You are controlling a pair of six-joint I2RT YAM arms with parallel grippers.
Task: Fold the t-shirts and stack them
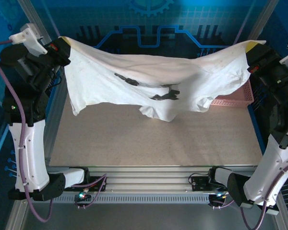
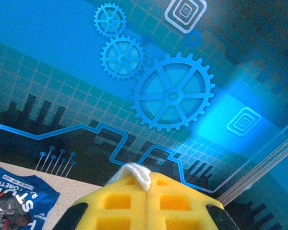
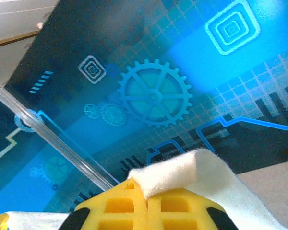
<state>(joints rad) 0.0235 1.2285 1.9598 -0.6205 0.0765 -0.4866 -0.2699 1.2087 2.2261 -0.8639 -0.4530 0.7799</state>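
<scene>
Now my left gripper and right gripper are pinching corners of the white t-shirt, limp, light, sagging above the table.

Blue backdrop wall w/ gear graphics; beige speckled tabletop; alu rails at near edge.

Beige speckled table, pink lattice basket far right, blue t-shirt apparently lying on it

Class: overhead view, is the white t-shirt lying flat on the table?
No, the white t-shirt hangs stretched in the air between the left gripper and the right gripper.
</scene>
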